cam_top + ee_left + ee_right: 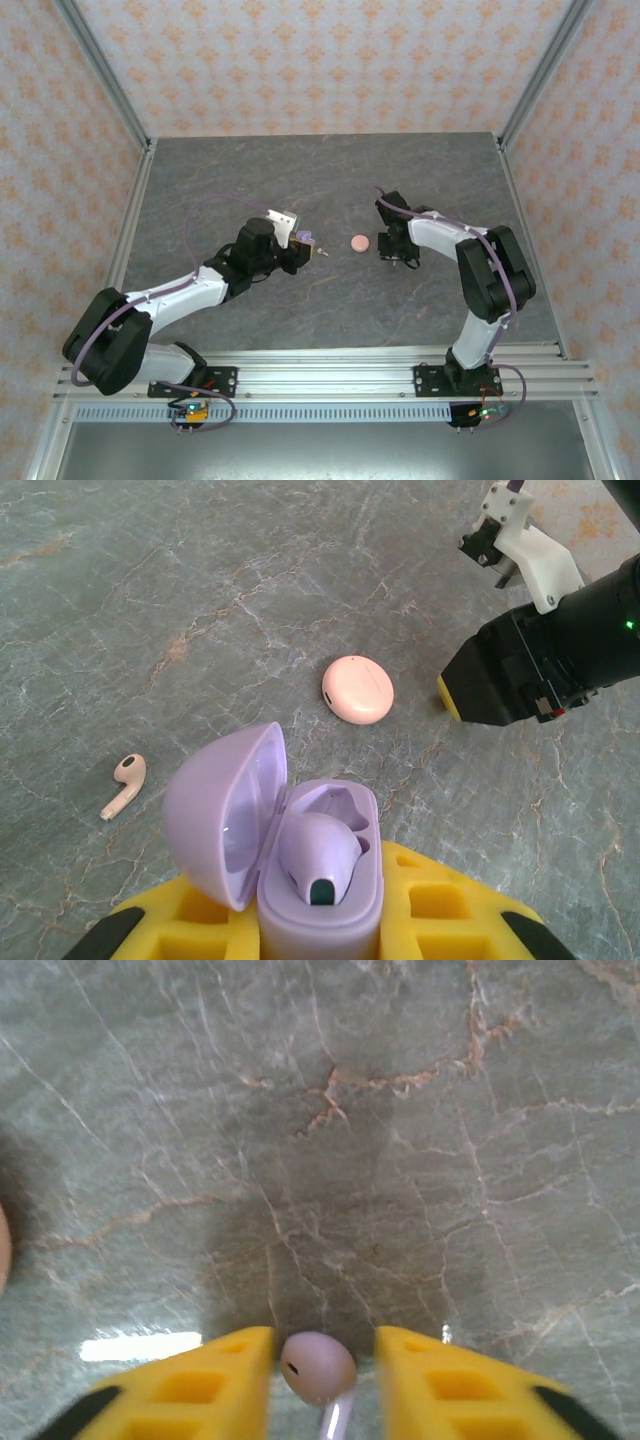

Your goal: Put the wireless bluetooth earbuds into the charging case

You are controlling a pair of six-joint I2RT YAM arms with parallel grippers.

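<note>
Caught the left gripper (320,905) clamped shut on the open lilac-purple round plastic charging case (322,935), lid flipped up to the left in the wrist view. Spotted one lilac-purple stemmed plastic earbud (318,855) seated in the case's tray, dark oval patch facing the camera. Noticed a pale pink stemmed plastic earbud (124,785) lying flat on the grey marbled tabletop (200,600) a bit left of the case, long axis on a diagonal, bulb toward the upper right, stem trailing down-left. Found a closed pale pink round plastic case (357,689) further out, sitting between the two grippers, touching nothing. Over at the right gripper (325,1348), saw the yellow fingers (200,1390) set narrow around a second lilac-purple stemmed earbud (318,1365), with a sliver of gap on each side, so parted a touch and not really pinching. Had its bulb aimed away toward the table and its stem running straight back toward the wrist, long axis in line with the fingers. Couldn't tell whether resting on the tabletop or hanging just off it.
</note>
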